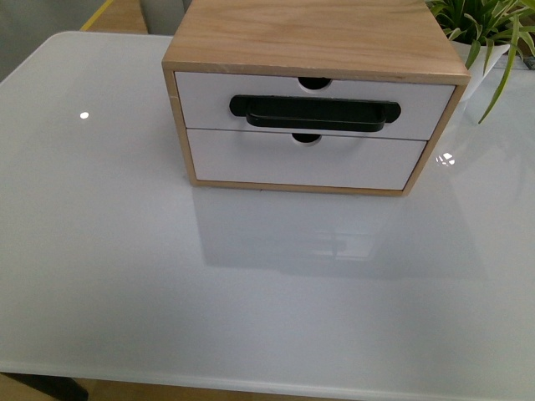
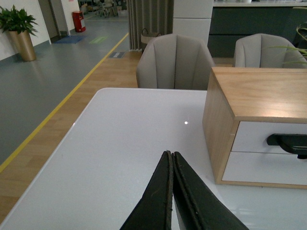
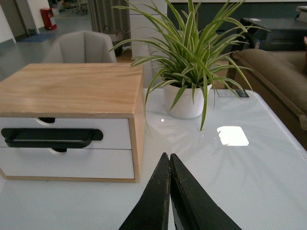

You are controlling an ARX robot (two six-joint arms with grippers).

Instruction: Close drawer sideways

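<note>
Looks basically done, the drawer [image 1: 313, 102] sits flush in its box [image 1: 309, 33] and both grippers [image 2: 171, 191] [image 3: 169, 191] are pinched shut, holding nothing.

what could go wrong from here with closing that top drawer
The drawer already looks flush with the cabinet, so further pushing may only slide the cabinet across the glossy table. The potted plant stands close beside the cabinet and could be bumped. Both the left hand and right hand are shut, away from the handle.

front looks down; both wrists low, sharing the cabinet [image 1: 313, 92].
</note>
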